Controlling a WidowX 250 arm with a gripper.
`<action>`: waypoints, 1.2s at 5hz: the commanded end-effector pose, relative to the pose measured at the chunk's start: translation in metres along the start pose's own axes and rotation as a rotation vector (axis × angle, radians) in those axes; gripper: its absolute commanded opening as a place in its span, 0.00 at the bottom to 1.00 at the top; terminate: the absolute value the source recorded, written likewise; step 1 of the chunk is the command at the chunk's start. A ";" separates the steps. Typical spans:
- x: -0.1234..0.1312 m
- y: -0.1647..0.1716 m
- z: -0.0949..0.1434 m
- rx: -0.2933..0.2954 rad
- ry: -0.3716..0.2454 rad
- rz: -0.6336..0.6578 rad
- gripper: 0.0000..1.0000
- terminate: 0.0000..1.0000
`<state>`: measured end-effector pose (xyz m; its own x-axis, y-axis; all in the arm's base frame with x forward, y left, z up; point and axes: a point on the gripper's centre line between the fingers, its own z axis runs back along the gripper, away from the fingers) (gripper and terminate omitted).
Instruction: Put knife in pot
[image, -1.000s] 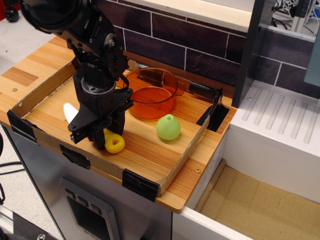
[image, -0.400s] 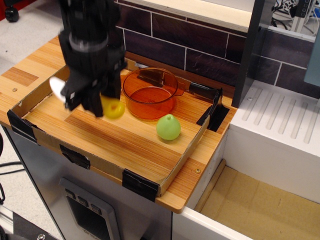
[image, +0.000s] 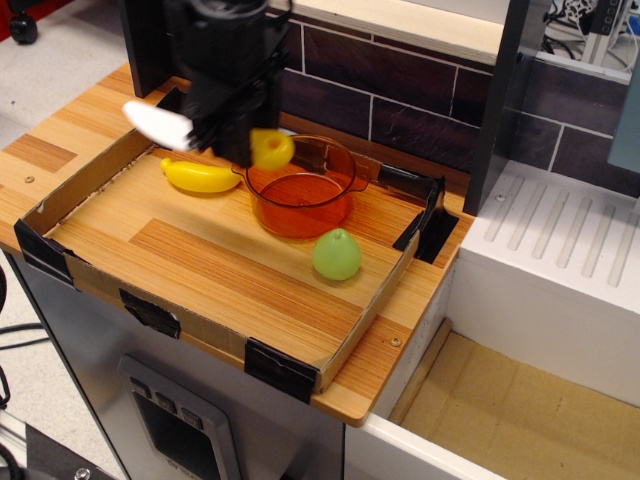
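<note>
Upper left of frame, the gripper (image: 232, 135) pinches the knife (image: 160, 124) mid-length, yellow handle overhanging the orange pot (image: 300, 187) rim; the toy looks light, stiff and smooth plastic, best held across the handle; banana (image: 200, 176) lies beside.

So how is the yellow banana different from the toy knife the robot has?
The banana lies flat on the wooden tray floor, while the knife is up in the air, held by the gripper. The banana is yellow all over; the knife has a white blade and only a yellow handle. The banana sits left of the orange pot; the knife's handle reaches over its rim. Both look like plastic toys.
</note>
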<state>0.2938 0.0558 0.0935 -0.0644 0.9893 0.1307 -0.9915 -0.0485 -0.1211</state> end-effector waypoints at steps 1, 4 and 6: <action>0.006 -0.049 -0.016 -0.006 -0.050 0.081 0.00 0.00; -0.007 -0.057 -0.043 0.019 -0.109 0.080 0.00 0.00; -0.014 -0.053 -0.039 0.027 -0.110 0.052 1.00 0.00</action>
<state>0.3390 0.0476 0.0402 -0.1203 0.9646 0.2347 -0.9926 -0.1126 -0.0463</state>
